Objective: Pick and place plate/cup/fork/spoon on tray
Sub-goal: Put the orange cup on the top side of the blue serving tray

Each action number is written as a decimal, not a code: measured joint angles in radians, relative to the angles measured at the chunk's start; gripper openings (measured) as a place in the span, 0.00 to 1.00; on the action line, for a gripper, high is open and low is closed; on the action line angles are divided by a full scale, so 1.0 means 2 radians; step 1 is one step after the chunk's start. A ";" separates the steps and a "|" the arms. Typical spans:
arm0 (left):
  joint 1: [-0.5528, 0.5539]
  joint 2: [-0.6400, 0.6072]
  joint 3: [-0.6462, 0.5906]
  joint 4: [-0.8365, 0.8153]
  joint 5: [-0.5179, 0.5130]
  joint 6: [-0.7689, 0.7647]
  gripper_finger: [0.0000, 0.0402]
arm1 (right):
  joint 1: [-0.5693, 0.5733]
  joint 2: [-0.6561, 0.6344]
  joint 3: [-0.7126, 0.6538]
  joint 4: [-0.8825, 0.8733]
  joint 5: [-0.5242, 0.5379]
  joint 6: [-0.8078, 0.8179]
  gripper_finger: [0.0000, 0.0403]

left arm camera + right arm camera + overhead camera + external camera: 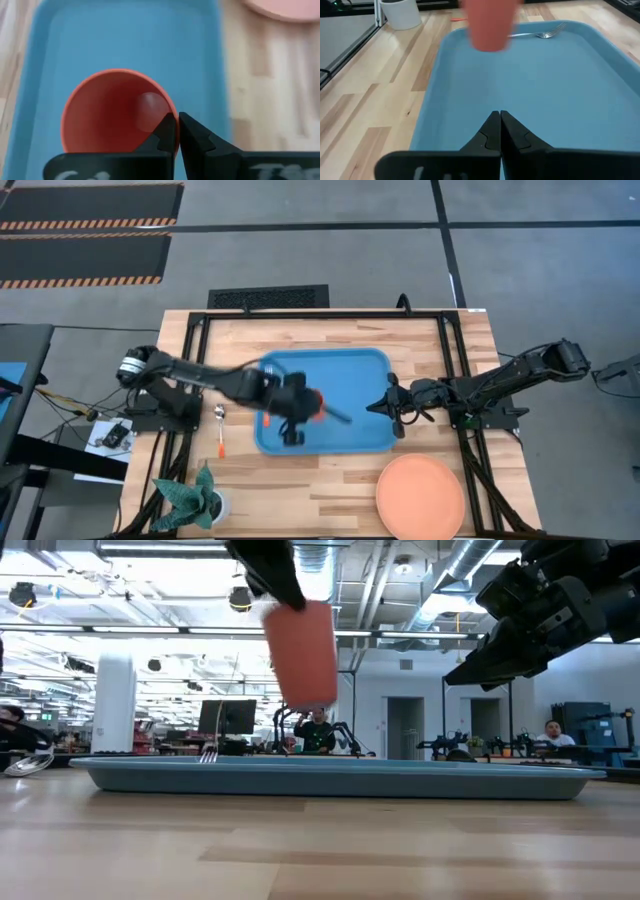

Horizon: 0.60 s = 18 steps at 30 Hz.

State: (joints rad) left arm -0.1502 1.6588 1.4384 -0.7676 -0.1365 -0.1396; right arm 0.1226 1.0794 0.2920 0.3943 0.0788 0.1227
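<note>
Left hand (176, 131) pinches the cup (116, 111) rim, carrying it above the tray (360, 370).
The cup hangs below that hand, clear of the fork (546, 33) already inside, probably for lowering. Right hand (499, 129), closed and empty, waits above the tray's right edge.

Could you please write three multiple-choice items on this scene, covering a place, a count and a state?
1. Where is the plate?
A. on the tray
B. on the table beside the tray
C. in a gripper

2. How many utensils lie on the tray?
A. one
B. two
C. none

3. The left gripper is
A. open and empty
B. shut on the cup
C. resting on the table

Answers:
1 B: it sits on wood.
2 A: only the fork; the spoon lies outside the tray.
3 B: the cup hangs above the tray.
</note>
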 joint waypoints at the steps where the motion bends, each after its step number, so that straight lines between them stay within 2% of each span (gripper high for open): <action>1: 0.013 0.007 0.000 0.005 0.008 0.005 0.00 | 0.000 0.000 0.000 -0.001 0.000 0.000 0.03; 6: 0.052 0.065 0.013 0.018 0.039 0.036 0.00 | 0.000 0.000 0.000 -0.003 0.000 0.000 0.03; 14: 0.075 0.147 0.087 -0.023 0.040 0.079 0.00 | 0.000 0.000 0.000 -0.011 0.000 0.000 0.03; 18: 0.088 0.161 0.102 -0.032 0.045 0.090 0.00 | 0.000 0.000 0.000 -0.012 0.000 0.000 0.03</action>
State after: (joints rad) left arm 0.0250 1.9811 1.6428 -0.8314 -0.0459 0.0413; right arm 0.1226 1.0794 0.2920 0.3707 0.0788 0.1237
